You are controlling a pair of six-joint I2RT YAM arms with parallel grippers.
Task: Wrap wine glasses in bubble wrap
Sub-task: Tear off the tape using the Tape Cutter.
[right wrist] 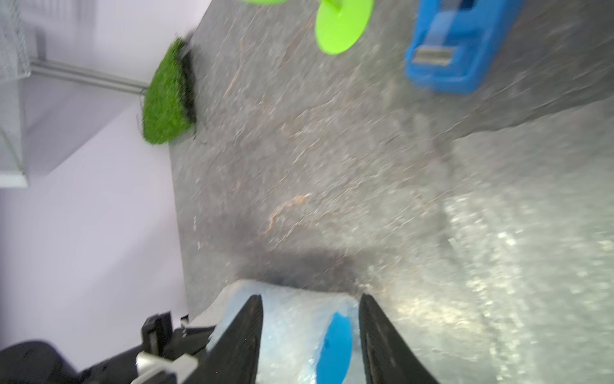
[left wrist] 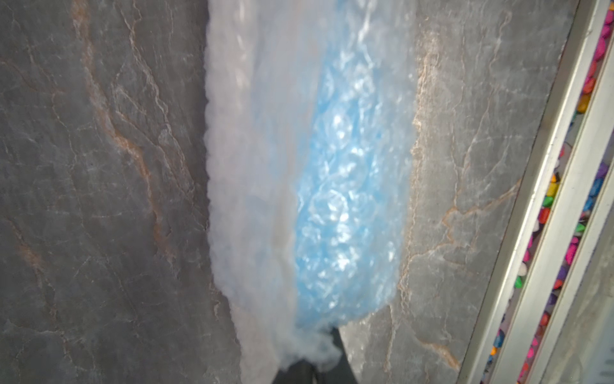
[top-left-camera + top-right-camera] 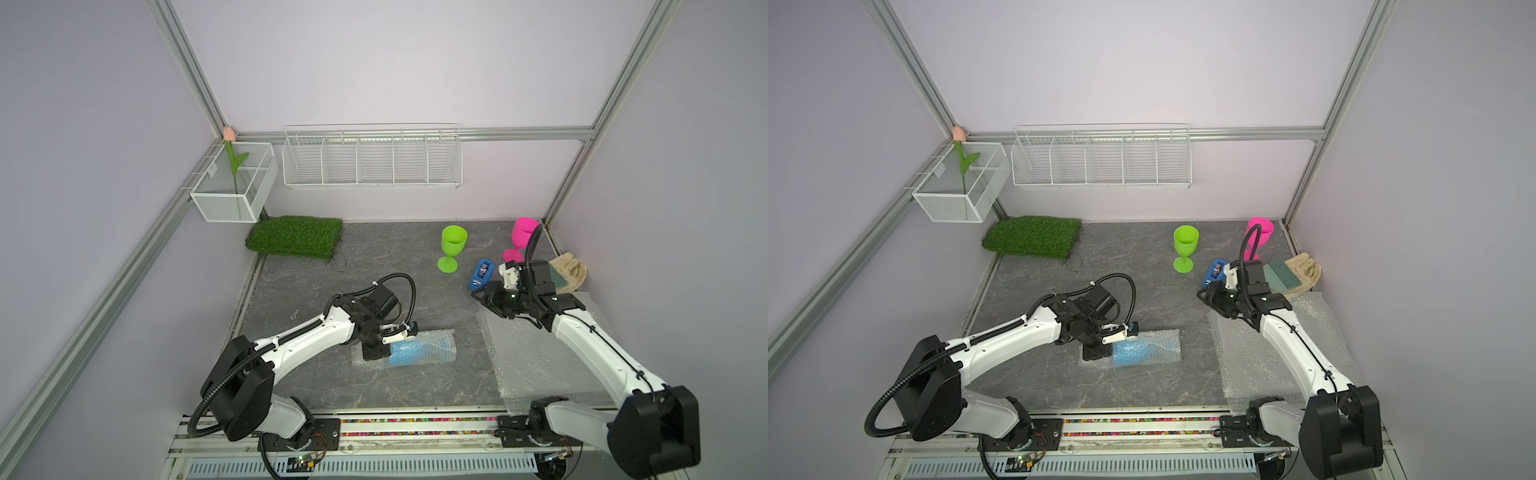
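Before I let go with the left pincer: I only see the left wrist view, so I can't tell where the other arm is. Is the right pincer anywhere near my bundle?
Observer: No. The right pincer is open and hovers apart from the bubble wrap bundle, close to the tape dispenser.
Operator: Anything left to wrap?
Observer: Yes. A green goblet and a pink goblet stand upright and bare at the far side.
Operator: Is there wrap for them?
Observer: A spare sheet lies flat under the right arm.
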